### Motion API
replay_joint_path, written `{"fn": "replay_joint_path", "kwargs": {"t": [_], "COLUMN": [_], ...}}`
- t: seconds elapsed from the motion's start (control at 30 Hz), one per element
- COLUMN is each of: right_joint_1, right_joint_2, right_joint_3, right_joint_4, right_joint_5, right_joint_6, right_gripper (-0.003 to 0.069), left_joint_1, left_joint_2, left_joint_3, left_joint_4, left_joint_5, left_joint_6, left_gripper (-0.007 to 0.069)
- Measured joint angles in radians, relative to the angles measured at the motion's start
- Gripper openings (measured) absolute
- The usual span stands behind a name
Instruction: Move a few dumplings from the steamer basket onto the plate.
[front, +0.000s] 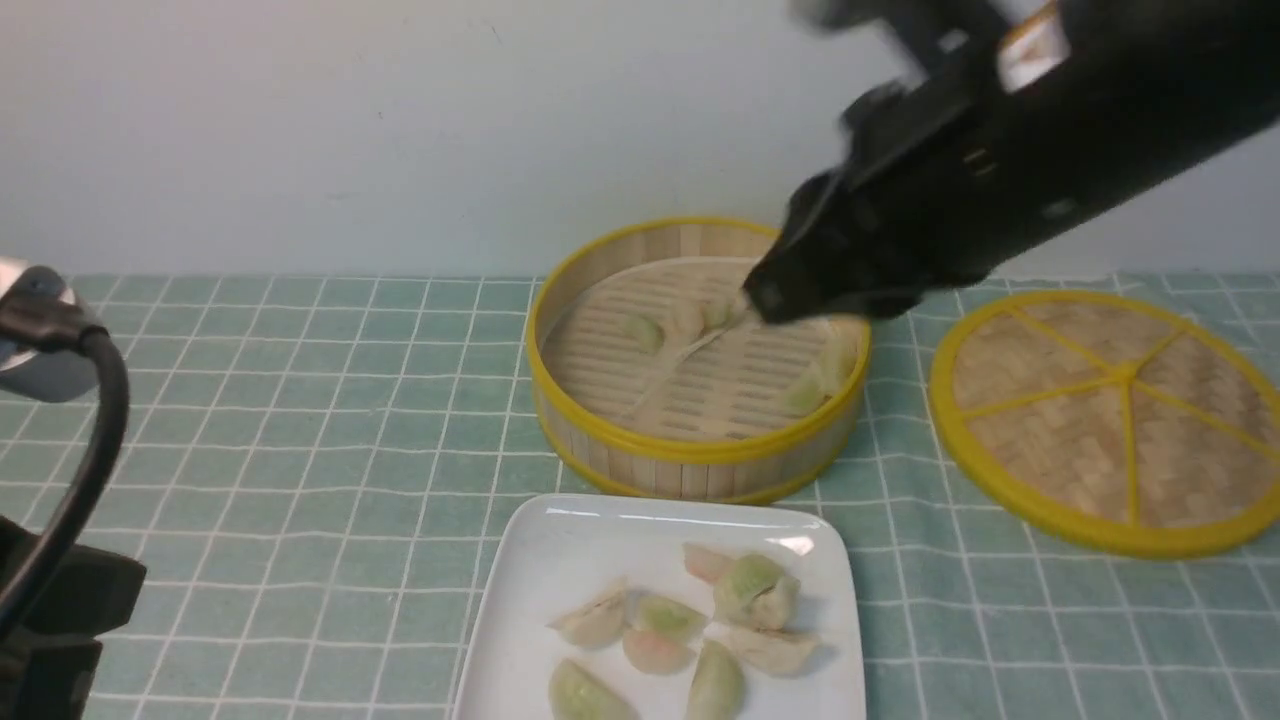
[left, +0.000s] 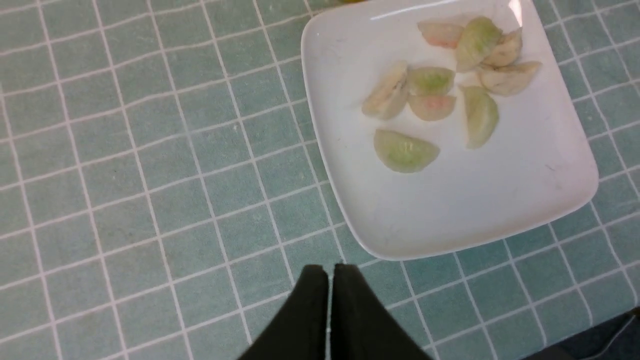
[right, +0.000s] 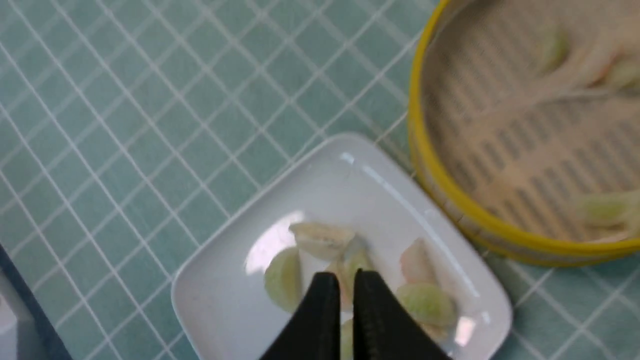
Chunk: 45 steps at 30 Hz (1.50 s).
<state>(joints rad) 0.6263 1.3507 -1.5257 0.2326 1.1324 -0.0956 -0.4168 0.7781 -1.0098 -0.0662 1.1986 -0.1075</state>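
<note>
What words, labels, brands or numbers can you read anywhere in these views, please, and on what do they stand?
None can be read.
A pale patch, perhaps a label, on the right arm: too blurred to read.
The plate, steamer basket and lid: no writing.

Plain pale wall (front: 300, 130) behind, teal tablecloth (front: 300, 450) with white grid lines, soft even light

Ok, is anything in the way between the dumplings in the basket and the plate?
No, nothing visible lies between them. The steamer basket sits just behind the plate, so the dumplings only need lifting over its wall. The lid lies off to the right.
</note>
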Motion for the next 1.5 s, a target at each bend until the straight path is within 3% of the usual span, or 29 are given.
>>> {"fn": "replay_joint_path", "kwargs": {"t": [0.2, 0.4, 0.5, 0.57, 0.77, 0.87, 1.27, 1.5], "right_joint_1": [0.000, 0.000, 0.000, 0.000, 0.000, 0.000, 0.000, 0.000], "right_joint_2": [-0.400, -0.937, -1.148, -1.303, -1.369, -1.369, -1.369, -1.369], "right_joint_3": [0.167, 0.615, 0.784, 0.923, 1.010, 1.012, 1.012, 1.012], "right_joint_4": [-0.132, -0.284, -0.367, -0.459, -0.632, -0.658, -0.673, -0.673], "right_joint_5": [-0.105, -0.380, -0.514, -0.606, -0.624, -0.635, -0.630, -0.628], "right_joint_6": [0.103, 0.202, 0.296, 0.431, 0.630, 0.678, 0.693, 0.693], "right_gripper": [-0.0013, -0.0013, -0.0013, -0.0013, -0.0013, -0.0013, -0.0015, -0.0015], "left_joint_1": [0.000, 0.000, 0.000, 0.000, 0.001, 0.001, 0.001, 0.001], "left_joint_2": [0.000, 0.000, 0.001, 0.001, -0.004, -0.034, -0.416, -0.526], "left_joint_3": [0.000, 0.000, 0.001, 0.001, 0.010, 0.039, 0.312, 0.368], "left_joint_4": [0.000, 0.000, 0.000, 0.000, -0.004, -0.002, -0.003, -0.003], "left_joint_5": [-0.089, -0.190, -0.220, -0.249, -0.293, -0.293, -0.452, -0.439], "left_joint_6": [0.001, 0.005, 0.006, 0.006, 0.008, 0.018, 0.004, -0.001], "left_gripper": [-0.0006, -0.0006, -0.0006, -0.0006, -0.0006, -0.0006, -0.0006, -0.0006]}}
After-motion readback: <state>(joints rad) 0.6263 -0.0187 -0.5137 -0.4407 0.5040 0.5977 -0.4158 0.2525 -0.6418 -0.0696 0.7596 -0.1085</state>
